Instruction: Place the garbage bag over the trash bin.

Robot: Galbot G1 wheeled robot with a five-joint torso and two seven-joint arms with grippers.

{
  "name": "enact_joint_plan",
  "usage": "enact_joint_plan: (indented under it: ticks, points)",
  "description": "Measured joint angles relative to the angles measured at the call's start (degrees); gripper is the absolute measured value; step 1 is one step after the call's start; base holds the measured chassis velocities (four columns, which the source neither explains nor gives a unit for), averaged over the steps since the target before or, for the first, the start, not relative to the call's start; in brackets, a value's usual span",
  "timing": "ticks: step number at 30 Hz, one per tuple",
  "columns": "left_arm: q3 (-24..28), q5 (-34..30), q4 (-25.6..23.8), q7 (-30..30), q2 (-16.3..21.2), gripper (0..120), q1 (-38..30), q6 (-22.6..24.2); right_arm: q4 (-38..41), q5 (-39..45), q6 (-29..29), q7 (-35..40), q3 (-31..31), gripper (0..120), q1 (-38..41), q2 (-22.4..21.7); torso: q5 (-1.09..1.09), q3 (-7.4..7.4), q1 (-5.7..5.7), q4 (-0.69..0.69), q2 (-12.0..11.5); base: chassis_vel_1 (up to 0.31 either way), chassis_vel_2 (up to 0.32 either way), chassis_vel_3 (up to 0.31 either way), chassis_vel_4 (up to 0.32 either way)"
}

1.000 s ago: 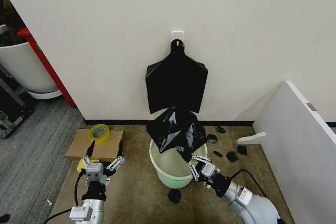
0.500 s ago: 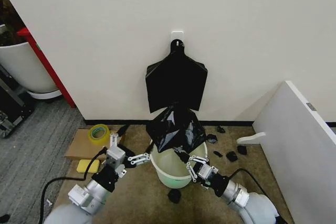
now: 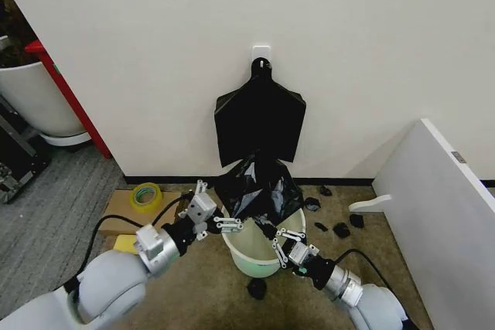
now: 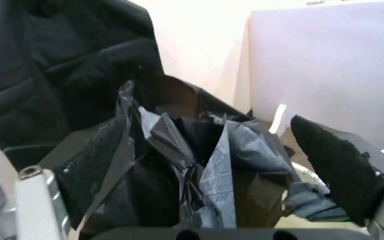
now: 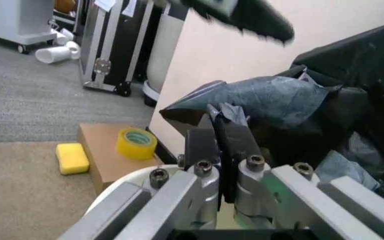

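Black crinkled plastic dominates the lower middle of the head view: the garbage bag [image 3: 259,189] hangs bunched over the far rim of the trash bin [image 3: 249,256], its lower folds dipping into the cream-white bucket's mouth. Coming in from the lower left, the left gripper [image 3: 218,222] sits at the bin's near-left rim with its fingers spread apart, right at the bag's left edge, and the left wrist view looks straight into the glossy folds [image 4: 178,165]. From the lower right, the right gripper [image 3: 271,236] has its fingers clenched on a flap of the bag, seen pinched in the right wrist view [image 5: 222,145]. Over at the left, a roll of yellow tape [image 3: 145,195] rests on a flat cardboard box [image 3: 117,206].
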Motion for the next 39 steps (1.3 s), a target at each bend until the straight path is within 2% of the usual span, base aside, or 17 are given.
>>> enact_joint_plan:
  ticks: [4,8,9,15,16,20,23,28,34,38,39]
  points:
    - [2.03,0.32,1.34,-1.24,-0.16,88,-2.28,1.31,0.18,0.17,0.0,0.01,0.13,0,-0.02,0.21,-0.01,0.0,0.0,0.02,0.0,0.0,0.0,0.0,0.0]
    - [3.32,-0.73,1.99,-2.93,-1.05,72,-3.66,4.92,0.41,0.44,0.05,0.01,0.24,0,-0.07,0.05,-0.01,-0.01,0.0,0.02,0.0,0.0,0.0,0.0,0.0]
    - [3.32,-0.73,1.99,-2.93,-1.05,72,-3.66,4.92,0.41,0.44,0.05,0.01,0.24,0,-0.07,0.05,-0.01,-0.01,0.0,0.02,0.0,0.0,0.0,0.0,0.0]
    - [5.81,-2.54,3.62,-3.06,-2.94,46,-5.9,7.8,1.08,0.97,0.02,0.03,0.37,0,0.09,-0.3,-0.01,-0.01,0.0,0.02,0.0,0.0,0.0,0.0,0.0]
    - [5.81,-2.54,3.62,-3.06,-2.94,46,-5.9,7.8,1.08,0.97,0.02,0.03,0.37,0,0.09,-0.3,-0.01,-0.01,0.0,0.02,0.0,0.0,0.0,0.0,0.0]
    - [7.5,-3.75,5.11,-3.29,-4.5,29,-7.86,8.55,1.41,1.1,0.0,0.04,0.46,0,0.03,-0.43,-0.01,-0.01,0.0,0.01,0.0,0.0,0.0,0.0,0.0]
    - [8.01,-4.03,5.61,-3.62,-5.04,22,-8.44,8.57,1.45,1.1,0.04,0.04,0.55,0,-0.01,-0.46,0.0,-0.01,0.0,0.01,0.0,0.0,0.0,0.0,0.0]
    - [8.03,-4.85,6.0,-5.3,-6.28,2,-8.6,8.15,1.42,1.17,0.08,0.28,0.65,0,0.05,-0.5,-0.01,-0.01,0.0,0.01,0.0,0.0,0.0,0.0,0.0]
    - [5.99,-4.65,6.23,-6.3,-7.81,0,-6.34,5.09,2.15,1.25,-1.33,2.22,0.4,0,-0.58,-0.63,0.0,-0.01,0.0,0.02,0.0,0.0,0.0,0.0,0.0]
    - [4.85,-3.93,6.74,-6.86,-9.14,0,-4.79,2.58,4.56,1.86,-4.56,2.81,1.05,13,-3.52,-1.81,-0.01,-0.01,-0.01,0.03,0.0,0.0,0.0,0.0,0.0]
    - [4.85,-3.93,6.74,-6.86,-9.14,0,-4.79,2.58,4.56,1.86,-4.56,2.81,1.05,13,-3.52,-1.81,-0.01,-0.01,-0.01,0.03,0.0,0.0,0.0,0.0,0.0]
